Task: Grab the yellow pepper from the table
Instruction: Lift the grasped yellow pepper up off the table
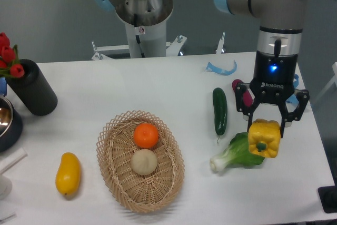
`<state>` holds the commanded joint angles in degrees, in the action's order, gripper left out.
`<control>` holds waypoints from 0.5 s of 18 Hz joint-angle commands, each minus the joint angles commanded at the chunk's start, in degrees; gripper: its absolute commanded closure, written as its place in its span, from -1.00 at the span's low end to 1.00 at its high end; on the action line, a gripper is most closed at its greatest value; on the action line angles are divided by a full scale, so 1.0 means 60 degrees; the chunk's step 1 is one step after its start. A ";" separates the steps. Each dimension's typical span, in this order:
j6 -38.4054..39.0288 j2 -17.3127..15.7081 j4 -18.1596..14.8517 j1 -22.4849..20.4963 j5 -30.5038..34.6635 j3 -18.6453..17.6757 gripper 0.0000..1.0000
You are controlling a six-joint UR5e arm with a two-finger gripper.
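The yellow pepper (264,138) hangs in the air at the right side of the white table (158,88), clamped between the black fingers of my gripper (267,126). It is blocky, lobed and glossy. It sits above the right end of a green leafy vegetable (239,152) that lies on the tabletop. The gripper points straight down from the arm's wrist, shut on the pepper.
A dark green cucumber (219,111) and a magenta vegetable (241,93) lie left of the gripper. A wicker basket (120,181) holds an orange (146,135) and a pale round item (144,161). A mango-like fruit (68,173) lies front left; a black vase (31,89) stands far left.
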<state>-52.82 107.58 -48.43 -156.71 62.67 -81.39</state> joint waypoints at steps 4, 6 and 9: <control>0.0146 -0.0044 0.0000 0.0000 -0.0015 0.0015 0.53; 0.0191 -0.0059 0.0000 0.0000 -0.0102 0.0015 0.53; 0.0307 -0.0059 0.0000 0.0044 -0.0308 -0.0058 0.53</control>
